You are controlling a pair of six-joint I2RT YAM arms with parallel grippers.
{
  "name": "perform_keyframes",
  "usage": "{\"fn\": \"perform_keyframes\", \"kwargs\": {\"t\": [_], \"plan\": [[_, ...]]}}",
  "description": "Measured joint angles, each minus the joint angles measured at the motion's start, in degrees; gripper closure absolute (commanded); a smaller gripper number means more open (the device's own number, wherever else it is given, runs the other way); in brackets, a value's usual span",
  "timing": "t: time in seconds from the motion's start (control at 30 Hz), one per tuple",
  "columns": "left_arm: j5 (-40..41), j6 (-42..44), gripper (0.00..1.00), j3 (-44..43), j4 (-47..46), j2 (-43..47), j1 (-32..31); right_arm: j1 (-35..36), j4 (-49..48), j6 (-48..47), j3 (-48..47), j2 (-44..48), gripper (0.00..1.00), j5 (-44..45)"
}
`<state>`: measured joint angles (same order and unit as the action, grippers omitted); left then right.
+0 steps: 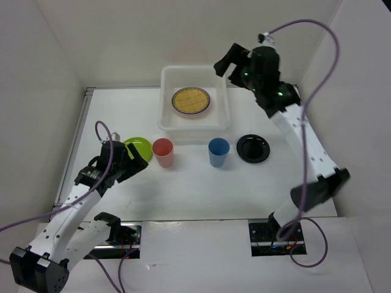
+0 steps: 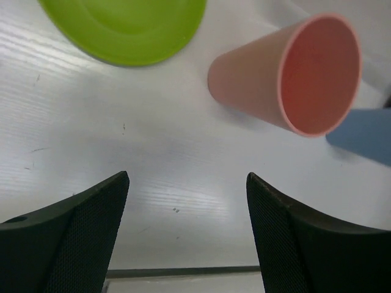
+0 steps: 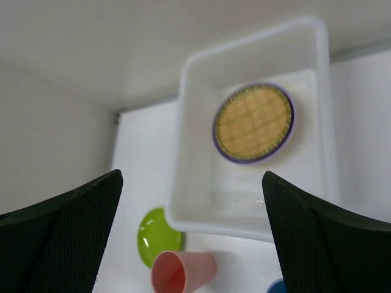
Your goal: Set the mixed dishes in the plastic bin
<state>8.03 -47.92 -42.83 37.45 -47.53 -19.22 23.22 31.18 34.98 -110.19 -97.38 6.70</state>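
The plastic bin (image 1: 165, 97) sits at the 12 o'clock side of the table (image 1: 201, 186), and the woven tan plate (image 1: 191, 101) lies flat on its floor with a lilac rim (image 3: 223, 150) showing round its edge. The right gripper (image 1: 225, 66) hangs in the air at the bin's 2 o'clock corner, fingers spread wide and holding nothing. In its wrist view the bin's near wall lies between the two fingers, and the woven plate is at about 1 o'clock from the gap. The rest of the dishes stand in a row on the table at the bin's 6 o'clock side: the lime green plate (image 1: 140, 144), the red cup (image 1: 163, 152), the blue cup (image 1: 219, 151) and the black plate (image 1: 253, 148), both cups upright with mouths up and apart from each other. The left gripper (image 1: 137, 161) is low over the table, just at the 6 o'clock edge of the lime green plate, with the red cup close at its 3 o'clock. Its fingers are also wide apart and grasp nothing. Its wrist view shows bare table between them, the green plate at 11 o'clock and the red cup at 1 o'clock, neither touched.
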Motion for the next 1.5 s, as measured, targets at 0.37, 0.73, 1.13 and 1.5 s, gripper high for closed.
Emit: {"fn": "perform_keyframes", "kwargs": {"t": [0.37,0.73,1.13,1.5], "plan": [[-13.35,-10.88,0.21,12.31,-18.53,2.69,20.94,-3.96,-3.43,-0.33,20.76,26.36,0.01,-2.43],[-21.51,-16.98,0.19,22.14,-32.11,-2.03,29.70,-4.52,-3.06,0.15,26.34,23.12,0.01,-6.67],[-25.22,-16.96,0.19,22.38,-40.81,-17.09,33.20,-5.66,-3.30,0.15,26.34,23.96,0.01,-8.68],[-28.04,-22.12,0.42,25.33,-57.11,-27.71,33.42,-5.75,-3.69,1.16,26.34,23.98,0.01,-9.99]]}}
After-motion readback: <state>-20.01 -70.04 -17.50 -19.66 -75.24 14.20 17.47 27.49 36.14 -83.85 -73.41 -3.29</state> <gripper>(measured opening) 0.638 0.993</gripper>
